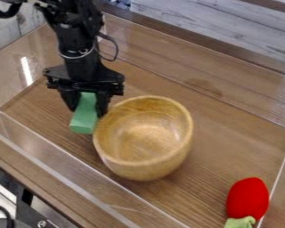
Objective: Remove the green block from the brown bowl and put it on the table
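Note:
The green block (83, 114) hangs upright in my gripper (85, 96), whose fingers are shut on its upper end. It is outside the brown bowl (142, 135), just left of the bowl's rim, with its lower end near the table (216, 98). Whether the block touches the tabletop I cannot tell. Inside, the bowl is bare. The black arm rises from the gripper toward the top left.
A red and green plush toy (245, 199) lies at the front right corner. Clear acrylic walls (61, 165) run along the table's edges, the front one close below the bowl.

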Action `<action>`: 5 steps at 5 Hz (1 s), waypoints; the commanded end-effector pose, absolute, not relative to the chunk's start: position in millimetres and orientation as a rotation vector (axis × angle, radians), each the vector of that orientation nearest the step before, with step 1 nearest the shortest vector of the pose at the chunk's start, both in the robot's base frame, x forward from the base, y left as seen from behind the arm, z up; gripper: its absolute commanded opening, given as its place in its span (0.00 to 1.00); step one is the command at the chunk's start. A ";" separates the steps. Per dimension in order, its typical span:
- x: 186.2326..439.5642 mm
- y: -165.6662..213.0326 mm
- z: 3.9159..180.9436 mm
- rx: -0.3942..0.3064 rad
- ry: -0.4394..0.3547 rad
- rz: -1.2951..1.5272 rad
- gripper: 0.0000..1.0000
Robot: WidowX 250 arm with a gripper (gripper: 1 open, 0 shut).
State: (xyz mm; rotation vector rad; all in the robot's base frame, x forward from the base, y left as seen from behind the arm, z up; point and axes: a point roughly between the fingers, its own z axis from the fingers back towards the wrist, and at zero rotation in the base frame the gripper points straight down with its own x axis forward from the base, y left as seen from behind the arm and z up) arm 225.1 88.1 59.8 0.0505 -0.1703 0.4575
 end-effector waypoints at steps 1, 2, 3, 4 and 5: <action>226.9 93.4 56.0 0.067 -0.174 0.452 0.00; 229.1 98.5 50.0 0.073 -0.164 0.452 0.00; 231.7 102.9 44.9 0.079 -0.157 0.452 1.00; 232.2 104.7 38.5 0.085 -0.146 0.458 1.00; 231.6 106.7 30.3 0.093 -0.134 0.465 1.00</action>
